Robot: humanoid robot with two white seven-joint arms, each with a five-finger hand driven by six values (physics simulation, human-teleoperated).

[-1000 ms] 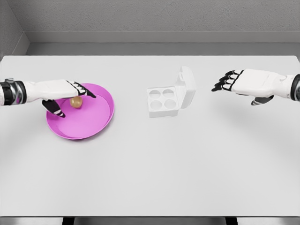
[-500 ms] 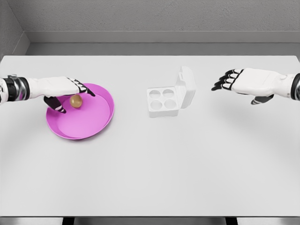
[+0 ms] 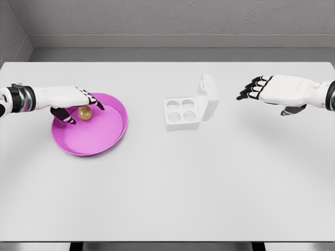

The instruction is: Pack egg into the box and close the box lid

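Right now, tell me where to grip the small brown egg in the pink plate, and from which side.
Grip the small brown egg across its rounded middle, coming from above: the shallow pink plate has a raised rim that hinders a low side approach. The left hand is above it, fingers open around the egg.

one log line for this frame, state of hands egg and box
left hand: open over egg | egg: on pink plate, not grasped | box: lid up, cups empty | right hand: open, hovering right of box
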